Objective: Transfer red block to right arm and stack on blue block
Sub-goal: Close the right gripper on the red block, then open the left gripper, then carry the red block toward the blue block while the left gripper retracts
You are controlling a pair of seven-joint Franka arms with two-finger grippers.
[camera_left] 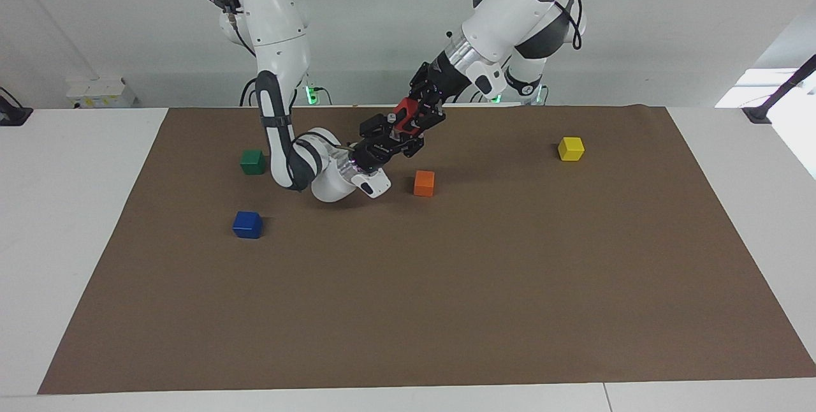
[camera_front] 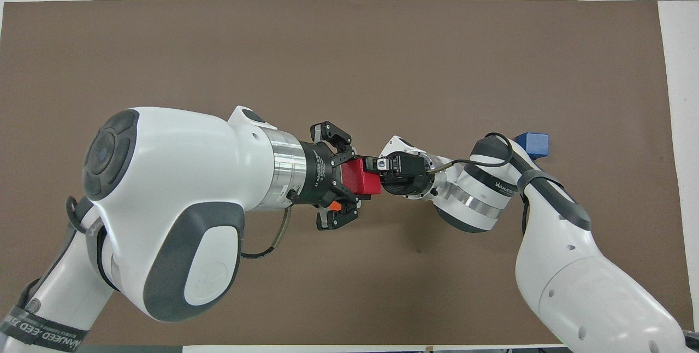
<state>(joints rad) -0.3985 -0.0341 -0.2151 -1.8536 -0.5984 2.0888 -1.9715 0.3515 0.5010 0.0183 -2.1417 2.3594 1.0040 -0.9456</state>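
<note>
A matt brown paper-like sheet [camera_left: 446, 284] covers the smooth white tabletop [camera_left: 64, 208]. The small red cube [camera_front: 362, 176] and the deep blue cube [camera_left: 247, 224] look smooth and painted with a slight sheen; so does the orange cube [camera_left: 424, 183], at about six o'clock from the red one in the facing view. Both arms wear glossy white plastic shells with brushed metal wrist rings; their grippers are matt black.

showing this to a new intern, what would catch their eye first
The red block held in mid-air over the brown mat, where the left hand and right hand meet around it. Then the blue block alone toward the right arm's end.
</note>
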